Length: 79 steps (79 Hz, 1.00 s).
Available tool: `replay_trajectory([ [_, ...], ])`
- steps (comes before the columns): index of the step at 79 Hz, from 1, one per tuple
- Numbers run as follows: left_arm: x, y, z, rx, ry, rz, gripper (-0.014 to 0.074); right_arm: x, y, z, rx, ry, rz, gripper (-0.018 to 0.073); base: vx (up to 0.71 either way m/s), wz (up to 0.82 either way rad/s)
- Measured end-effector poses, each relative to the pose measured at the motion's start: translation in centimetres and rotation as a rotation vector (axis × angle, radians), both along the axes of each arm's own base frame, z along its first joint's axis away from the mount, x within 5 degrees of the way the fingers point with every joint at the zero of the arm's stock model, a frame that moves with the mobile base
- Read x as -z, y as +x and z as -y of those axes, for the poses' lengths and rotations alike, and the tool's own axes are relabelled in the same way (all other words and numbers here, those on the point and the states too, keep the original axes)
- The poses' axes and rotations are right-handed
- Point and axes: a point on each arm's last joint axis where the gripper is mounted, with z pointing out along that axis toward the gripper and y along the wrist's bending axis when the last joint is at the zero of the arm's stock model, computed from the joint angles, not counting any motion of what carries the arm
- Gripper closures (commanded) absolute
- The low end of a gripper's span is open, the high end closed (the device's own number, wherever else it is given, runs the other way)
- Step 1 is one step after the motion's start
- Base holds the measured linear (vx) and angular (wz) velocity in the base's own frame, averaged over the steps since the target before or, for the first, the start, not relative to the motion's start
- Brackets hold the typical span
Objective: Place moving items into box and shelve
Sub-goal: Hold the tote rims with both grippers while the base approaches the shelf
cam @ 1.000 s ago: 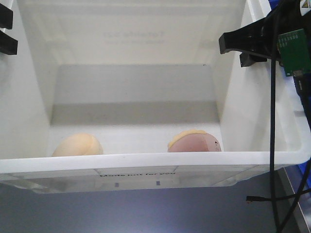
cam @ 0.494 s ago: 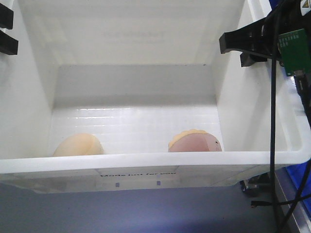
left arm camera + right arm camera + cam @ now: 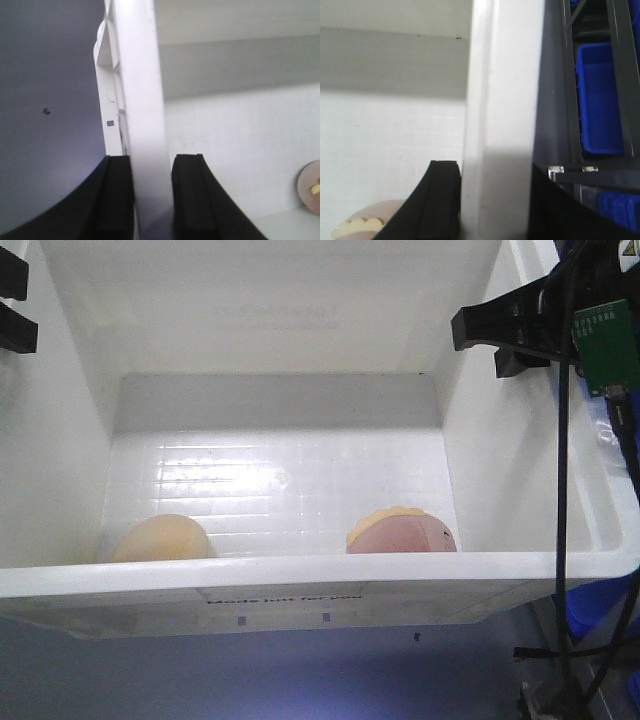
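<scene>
Inside the box [image 3: 300,570], both moving items lie against the near wall. The cream lump [image 3: 160,538] sits in the near left corner, and the pinkish-brown ball [image 3: 402,533] with its yellow scalloped rim sits toward the near right. The two are well apart, and the gridded floor behind them runs bare to the far wall.

The left gripper [image 3: 151,165] pinches the box's left wall, one black finger outside and one inside, with the ribbed rim rising between them. The right gripper [image 3: 492,170] clamps the right wall in the same way, high on the rim toward the far end, well apart from the ball.

A black cable [image 3: 562,490] hangs down across the right rim. Just beyond that side stands a dark shelf rack [image 3: 570,75] holding a blue bin [image 3: 600,100], near the box's outer wall. Outside the left wall and below the near rim, only a plain grey surface [image 3: 300,680] shows.
</scene>
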Motion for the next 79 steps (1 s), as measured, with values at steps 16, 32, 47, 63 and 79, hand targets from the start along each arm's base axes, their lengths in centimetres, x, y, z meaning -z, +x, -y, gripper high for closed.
replay_trajectory([
  [16, 0.00, 0.00, 0.00, 0.000, 0.000, 0.000, 0.0603, 0.00, 0.00, 0.00, 0.000, 0.000, 0.000, 0.0566, 0.46, 0.06],
  [32, 0.00, 0.00, 0.00, 0.000, 0.000, 0.000, 0.0603, 0.00, 0.00, 0.00, 0.000, 0.000, 0.000, 0.0566, 0.44, 0.09],
  [47, 0.00, 0.00, 0.00, 0.000, 0.000, 0.000, 0.0603, 0.00, 0.00, 0.00, 0.000, 0.000, 0.000, 0.0566, 0.43, 0.11],
  [63, 0.00, 0.00, 0.00, 0.000, 0.000, 0.000, 0.0603, 0.00, 0.00, 0.00, 0.000, 0.000, 0.000, 0.0566, 0.41, 0.12],
  [79, 0.00, 0.00, 0.00, 0.000, 0.000, 0.000, 0.0603, 0.00, 0.00, 0.00, 0.000, 0.000, 0.000, 0.0566, 0.39, 0.15],
])
